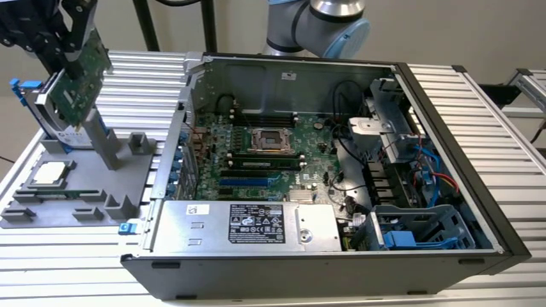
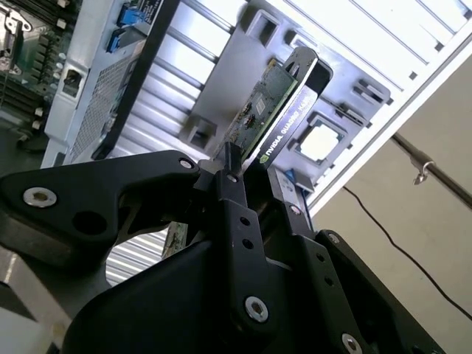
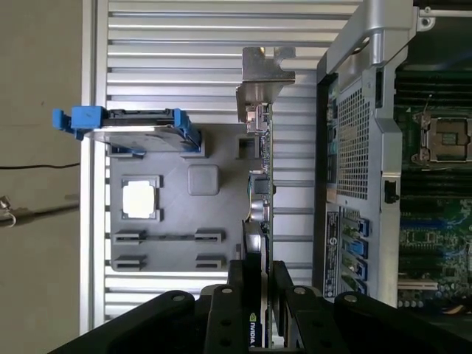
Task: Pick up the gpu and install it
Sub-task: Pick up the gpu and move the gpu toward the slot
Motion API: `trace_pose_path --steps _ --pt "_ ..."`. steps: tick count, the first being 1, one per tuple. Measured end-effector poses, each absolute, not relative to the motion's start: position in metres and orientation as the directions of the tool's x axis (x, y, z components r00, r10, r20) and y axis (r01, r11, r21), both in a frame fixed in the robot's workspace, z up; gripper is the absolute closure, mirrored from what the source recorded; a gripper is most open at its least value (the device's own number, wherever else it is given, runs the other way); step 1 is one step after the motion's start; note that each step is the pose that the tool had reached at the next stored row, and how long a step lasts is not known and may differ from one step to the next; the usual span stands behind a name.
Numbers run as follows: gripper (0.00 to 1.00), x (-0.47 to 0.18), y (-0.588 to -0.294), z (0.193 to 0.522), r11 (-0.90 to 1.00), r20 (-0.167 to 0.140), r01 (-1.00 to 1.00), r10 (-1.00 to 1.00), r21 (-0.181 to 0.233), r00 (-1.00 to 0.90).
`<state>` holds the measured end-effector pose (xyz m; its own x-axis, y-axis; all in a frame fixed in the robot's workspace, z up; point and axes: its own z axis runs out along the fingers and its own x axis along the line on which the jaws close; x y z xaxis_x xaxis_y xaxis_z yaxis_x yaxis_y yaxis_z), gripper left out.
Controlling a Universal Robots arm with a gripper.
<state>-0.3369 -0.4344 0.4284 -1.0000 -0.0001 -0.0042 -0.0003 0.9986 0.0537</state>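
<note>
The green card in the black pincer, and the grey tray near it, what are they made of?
The thin green circuit card looks like stiff board dotted with tiny parts, with a shiny silver metal bracket at one end. The flat grey tray is probably matte plastic: dull, with blocky moulded slots.

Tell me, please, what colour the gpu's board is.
The gpu is green, clearest in the exterior view.

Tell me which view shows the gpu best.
The exterior view: the gpu shows its green face, held above the gray fixture. Both wrist views show the gpu edge-on, clamped between the fingers.
</note>
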Motion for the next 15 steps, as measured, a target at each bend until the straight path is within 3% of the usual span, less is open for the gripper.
trace_pose_path --steps 15 --pt "1.0 -0.3369 -0.4344 0.434 0.999 -0.004 0.0 0.0 0.054 -1.0"
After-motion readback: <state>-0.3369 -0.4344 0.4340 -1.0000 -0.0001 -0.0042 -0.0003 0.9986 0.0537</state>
